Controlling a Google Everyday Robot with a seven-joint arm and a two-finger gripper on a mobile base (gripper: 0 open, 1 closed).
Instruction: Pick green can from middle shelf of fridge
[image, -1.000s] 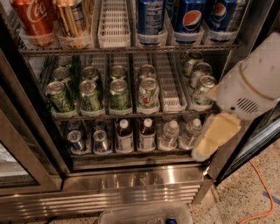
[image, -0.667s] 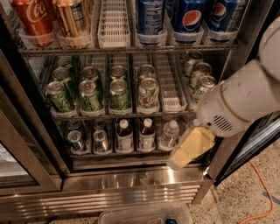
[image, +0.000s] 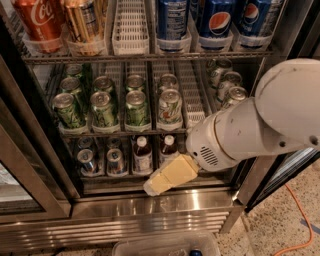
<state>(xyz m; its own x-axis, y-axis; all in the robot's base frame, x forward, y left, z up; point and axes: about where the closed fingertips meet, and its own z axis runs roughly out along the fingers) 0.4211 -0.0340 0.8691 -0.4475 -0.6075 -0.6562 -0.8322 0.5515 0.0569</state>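
The steel-framed fridge (image: 150, 207) held three wire racks. A smooth white arm (image: 260, 125) crossed its lower right. On the middle shelf (image: 196, 112) (white slotted lanes), three round green cans (image: 103, 107) stood in front. The cream gripper (image: 167, 177) hung before the bottom rack; whether it was open I cannot tell.

Top rack: red cola can (image: 37, 20) and gold can (image: 82, 22) standing at left, blue Pepsi cans (image: 217, 20) lining the right. Bottom rack: silver-topped cans (image: 87, 160) sitting at left, capped bottles (image: 142, 155) standing just behind the gripper (image: 155, 187). Orange cable (image: 300, 220) trailing over speckled floor (image: 272, 220); clear bin (image: 165, 244) lying at the bottom edge.
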